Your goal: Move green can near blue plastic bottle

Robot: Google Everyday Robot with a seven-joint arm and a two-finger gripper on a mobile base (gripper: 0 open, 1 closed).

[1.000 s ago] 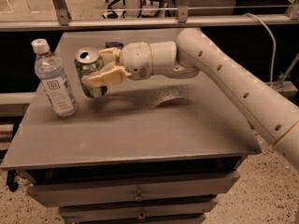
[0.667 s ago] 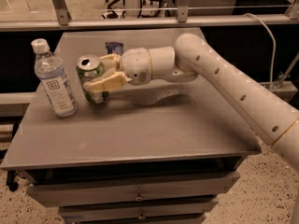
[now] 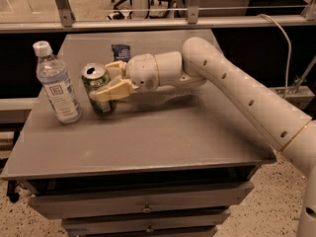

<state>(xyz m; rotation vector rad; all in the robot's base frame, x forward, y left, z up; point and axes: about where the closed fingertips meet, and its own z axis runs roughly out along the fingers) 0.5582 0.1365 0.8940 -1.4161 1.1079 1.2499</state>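
gripper (image 3: 104, 81) opening around can (image 3: 96, 80), reaching in from 3 o'clock | can upright, long axis vertical, on table (image 3: 148, 137), left half | bottle (image 3: 57, 85) at can's 9 o'clock, just beside, apart | judged: near enough, release under way

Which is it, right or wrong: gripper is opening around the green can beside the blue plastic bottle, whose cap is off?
Wrong on the cap: the camera view shows the blue plastic bottle with its white cap on. The gripper is indeed opening around the green can beside it.
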